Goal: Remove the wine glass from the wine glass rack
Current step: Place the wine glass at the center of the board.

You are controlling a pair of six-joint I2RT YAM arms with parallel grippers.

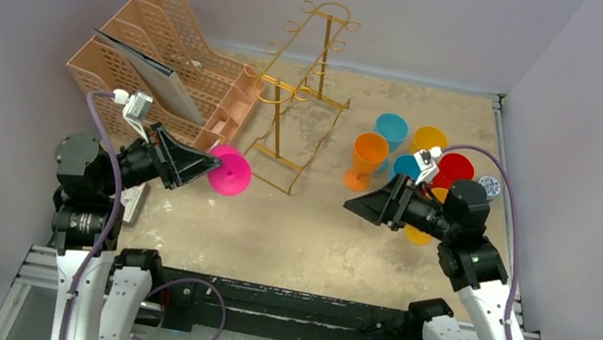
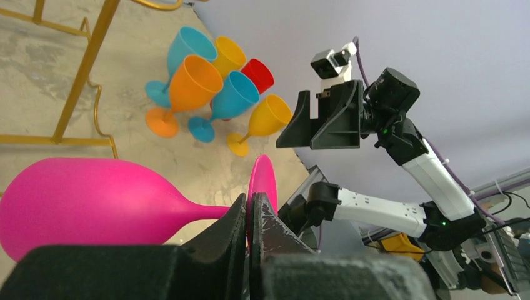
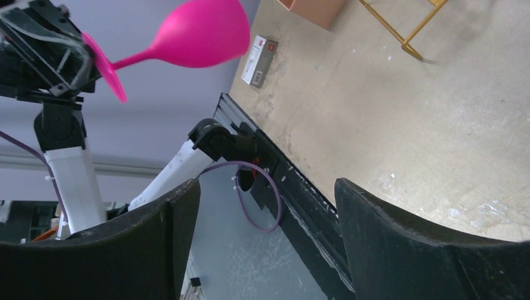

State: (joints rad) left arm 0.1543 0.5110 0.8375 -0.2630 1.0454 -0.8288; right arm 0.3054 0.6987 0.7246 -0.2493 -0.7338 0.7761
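The pink wine glass (image 1: 231, 173) is off the gold wire wine glass rack (image 1: 304, 88) and hangs upside down in the air just left of the rack's front foot. My left gripper (image 1: 210, 165) is shut on the thin round foot of the glass. In the left wrist view the foot stands edge-on between the fingertips of the left gripper (image 2: 251, 201), and the bowl of the wine glass (image 2: 87, 200) stretches left. No glass hangs on the rack's hooks. My right gripper (image 1: 359, 206) is open and empty, pointing left over the table. From the right wrist, the wine glass (image 3: 200, 32) shows far off.
A peach lattice file organizer (image 1: 169, 62) stands left of the rack. Several orange, blue, yellow and red glasses (image 1: 412, 157) stand clustered at the right, behind my right arm. A small white box (image 3: 258, 51) lies near the table's near-left edge. Walls close in on three sides.
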